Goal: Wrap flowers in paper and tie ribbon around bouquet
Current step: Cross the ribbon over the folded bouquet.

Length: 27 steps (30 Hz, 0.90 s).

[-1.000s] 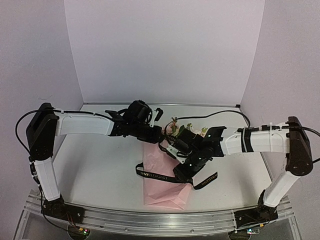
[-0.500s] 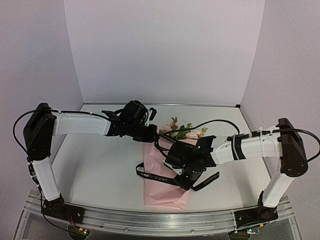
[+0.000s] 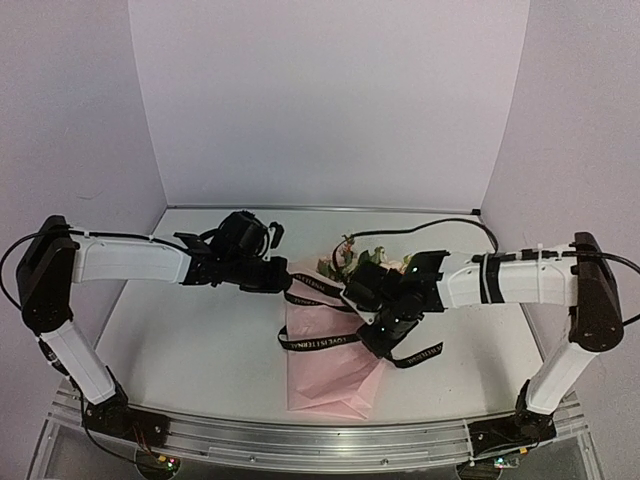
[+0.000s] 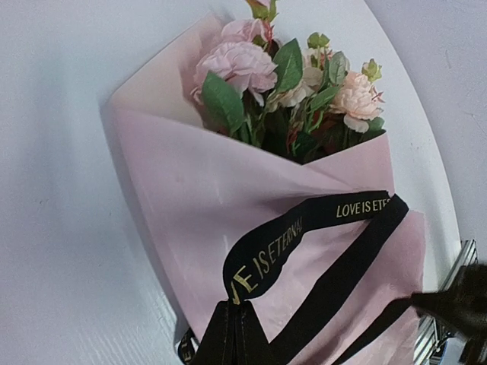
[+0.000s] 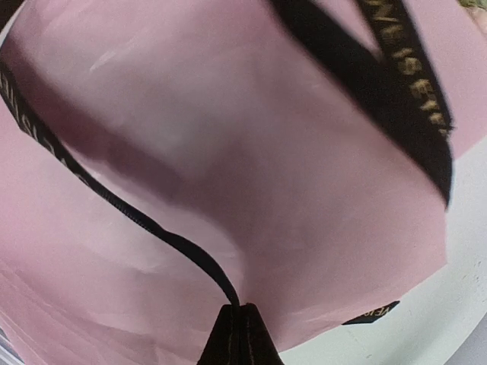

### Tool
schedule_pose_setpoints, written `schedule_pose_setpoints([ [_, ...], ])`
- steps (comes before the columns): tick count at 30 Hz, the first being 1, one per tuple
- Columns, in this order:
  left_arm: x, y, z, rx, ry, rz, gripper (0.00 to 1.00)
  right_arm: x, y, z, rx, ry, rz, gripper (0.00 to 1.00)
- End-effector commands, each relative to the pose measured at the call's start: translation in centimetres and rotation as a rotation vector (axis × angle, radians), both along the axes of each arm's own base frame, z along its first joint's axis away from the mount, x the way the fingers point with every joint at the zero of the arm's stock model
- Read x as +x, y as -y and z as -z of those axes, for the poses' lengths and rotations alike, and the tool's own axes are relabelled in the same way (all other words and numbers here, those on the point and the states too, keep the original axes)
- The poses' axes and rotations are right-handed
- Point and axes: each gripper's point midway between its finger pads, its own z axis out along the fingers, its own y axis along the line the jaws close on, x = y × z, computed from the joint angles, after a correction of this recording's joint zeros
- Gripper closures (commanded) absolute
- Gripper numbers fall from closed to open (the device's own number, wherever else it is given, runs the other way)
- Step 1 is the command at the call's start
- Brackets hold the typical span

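Observation:
The bouquet, a pink paper (image 3: 330,375) cone, lies on the table with the flowers (image 3: 346,257) at its far end. The black lettered ribbon (image 3: 318,343) loops across the cone. My left gripper (image 3: 284,283) is shut on one strand of it at the cone's left edge. My right gripper (image 3: 373,341) is shut on another strand over the cone's right side. In the left wrist view the gripper (image 4: 234,306) pinches the ribbon (image 4: 304,228) below the flowers (image 4: 243,65) and paper (image 4: 175,198). In the right wrist view the gripper (image 5: 238,307) pinches a thin edge-on ribbon (image 5: 144,220) over the paper (image 5: 266,144).
A loose ribbon end (image 3: 420,355) trails on the white table (image 3: 190,340) to the right of the cone. Lilac walls close the back and both sides. A metal rail (image 3: 300,440) runs along the near edge. The right arm's dark tip (image 4: 456,304) shows in the left wrist view.
My right gripper has closed on the ribbon and drawn back to the right. My left arm has pulled its strand leftward, stretching the ribbon across the cone.

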Motion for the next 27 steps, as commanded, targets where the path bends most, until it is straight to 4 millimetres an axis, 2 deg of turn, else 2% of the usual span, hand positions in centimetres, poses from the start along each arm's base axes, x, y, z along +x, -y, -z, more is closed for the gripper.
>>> schedule_pose_setpoints([
  [1,-0.6,-2.0,-1.7,-0.043,0.064,-0.051,1.00,2.7,0.0,-3.6,0.113,0.025,0.102,1.00],
  [5,-1.8,-3.2,-2.3,-0.078,0.099,-0.053,1.00,3.9,1.0,-2.9,0.103,0.005,0.174,1.00],
  [8,-2.1,-2.4,-3.6,-0.150,0.135,-0.013,0.99,3.8,1.1,-2.3,0.101,-0.023,0.191,1.00],
  [11,-1.5,0.1,-5.3,-0.208,0.157,0.058,0.99,3.4,1.1,-1.8,0.109,-0.050,0.208,1.00],
  [15,-1.7,4.8,-8.8,-0.315,0.171,0.216,1.00,3.2,1.2,-0.5,0.133,-0.061,0.268,1.00],
  [18,-3.6,7.1,-11.1,-0.358,0.200,0.318,1.00,3.3,2.0,0.7,0.119,-0.049,0.332,1.00],
  [21,-6.3,7.9,-13.0,-0.390,0.233,0.414,1.00,3.6,2.6,1.6,0.107,-0.030,0.399,1.00],
  [23,-8.2,8.0,-13.7,-0.406,0.250,0.477,1.00,3.8,3.1,2.2,0.102,-0.014,0.443,1.00],
  [27,-11.3,7.1,-13.6,-0.440,0.249,0.540,1.00,4.4,3.6,2.9,0.113,0.022,0.536,1.00],
])
